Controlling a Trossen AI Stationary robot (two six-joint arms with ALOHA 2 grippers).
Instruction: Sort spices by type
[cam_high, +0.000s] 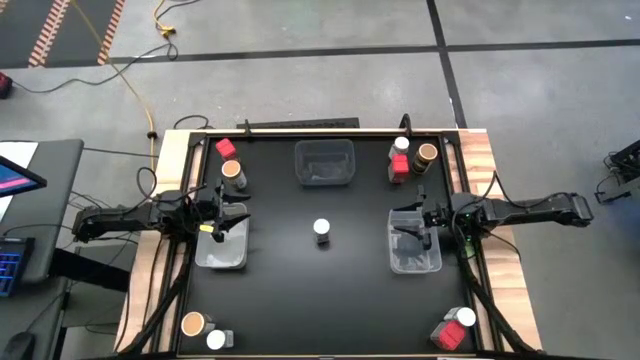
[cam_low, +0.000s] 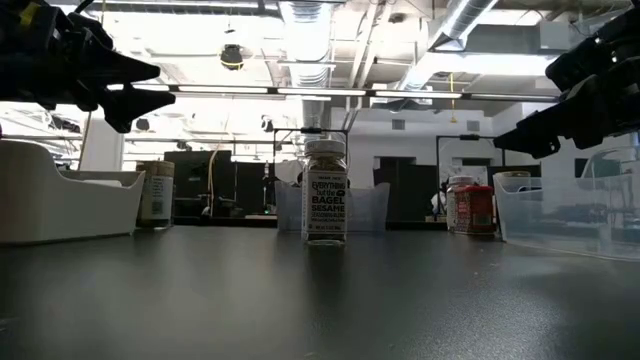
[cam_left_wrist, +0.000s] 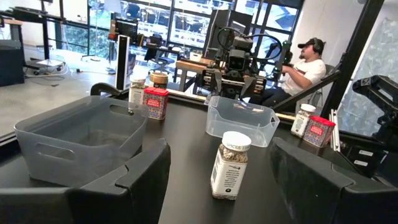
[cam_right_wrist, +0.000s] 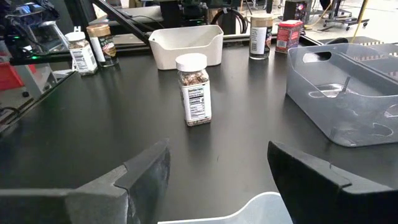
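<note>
A white-capped square spice jar (cam_high: 321, 230) stands upright at the table's middle; it also shows in the low view (cam_low: 325, 190) and in both wrist views (cam_left_wrist: 230, 165) (cam_right_wrist: 193, 90). My left gripper (cam_high: 231, 222) is open over the left white bin (cam_high: 221, 252), pointing toward the jar (cam_left_wrist: 217, 152). My right gripper (cam_high: 409, 226) is open over the right clear bin (cam_high: 414, 256), also facing the jar (cam_right_wrist: 217, 152). Both grippers hang above the table and hold nothing (cam_low: 140, 85) (cam_low: 512, 138).
A second clear bin (cam_high: 325, 163) stands at the far middle. A red jar (cam_high: 226, 147) and a tan-lidded jar (cam_high: 233, 171) stand far left. Three jars (cam_high: 405, 157) stand far right. Two jars stand near left (cam_high: 203, 330) and two near right (cam_high: 455, 327). A person (cam_left_wrist: 308, 68) sits beyond the table.
</note>
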